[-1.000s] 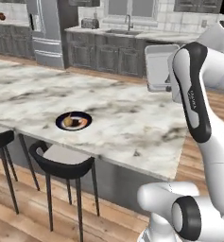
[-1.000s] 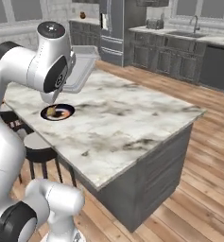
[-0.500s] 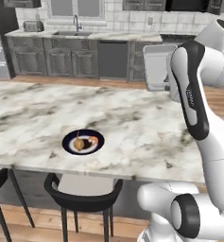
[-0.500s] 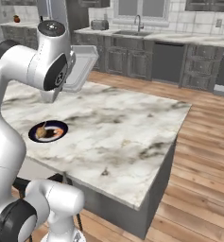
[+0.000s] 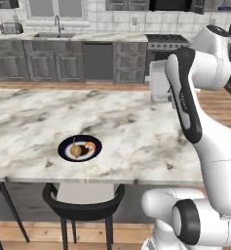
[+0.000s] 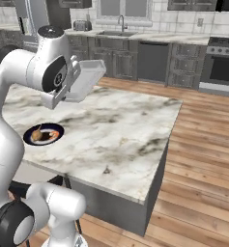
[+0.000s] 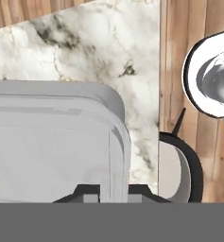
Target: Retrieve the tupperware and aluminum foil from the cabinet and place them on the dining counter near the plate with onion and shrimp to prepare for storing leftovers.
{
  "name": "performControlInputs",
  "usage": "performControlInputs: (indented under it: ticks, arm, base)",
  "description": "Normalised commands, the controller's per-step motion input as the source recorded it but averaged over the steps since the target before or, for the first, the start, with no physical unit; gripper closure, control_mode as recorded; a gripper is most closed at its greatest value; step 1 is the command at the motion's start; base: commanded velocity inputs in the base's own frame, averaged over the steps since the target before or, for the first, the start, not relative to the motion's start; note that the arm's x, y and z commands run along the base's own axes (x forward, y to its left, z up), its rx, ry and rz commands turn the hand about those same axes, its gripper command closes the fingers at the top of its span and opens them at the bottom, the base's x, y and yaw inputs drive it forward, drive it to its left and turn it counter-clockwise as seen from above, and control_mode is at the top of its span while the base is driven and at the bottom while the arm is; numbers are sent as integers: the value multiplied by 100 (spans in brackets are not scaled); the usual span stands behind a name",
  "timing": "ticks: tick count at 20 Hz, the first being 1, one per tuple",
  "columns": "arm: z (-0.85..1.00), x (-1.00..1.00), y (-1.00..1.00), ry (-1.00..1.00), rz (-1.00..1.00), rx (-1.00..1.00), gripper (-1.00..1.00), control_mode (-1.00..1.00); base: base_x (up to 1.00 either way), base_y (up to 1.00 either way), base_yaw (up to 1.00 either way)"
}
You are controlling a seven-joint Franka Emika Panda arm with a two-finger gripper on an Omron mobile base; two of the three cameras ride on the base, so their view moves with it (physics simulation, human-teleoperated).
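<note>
Tupperware (image 6: 87,77): clamped at its rim in the pincer (image 7: 112,191), held above the marble bench (image 5: 136,132), upper centre of frame. Plate (image 5: 79,148): on bench, lower left. Placing pending; foil judged unfetched

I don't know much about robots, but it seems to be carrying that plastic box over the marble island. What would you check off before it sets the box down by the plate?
1. Tupperware held in the gripper: ok, the finger tips straddle its rim in the hand view.
2. Box above the dining counter, not past its edge: ok, marble lies under it in the hand view, though the corner is close.
3. Plate with onion and shrimp in place on the counter: ok.
4. Bare marble beside the plate for setting down: ok.
5. Box already near the plate: not ok, it hangs high and apart from it.
6. Firmness of the grip: cannot tell.
</note>
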Motion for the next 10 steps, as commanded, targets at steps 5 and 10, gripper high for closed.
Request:
performControlInputs:
  ticks: [5,10]
  arm:
    - [-71,23,29,32,0,0,100,-100]
    - [-89,21,44,15,3,0,100,-100]
  base:
    - [0,0,0]
    - [0,0,0]
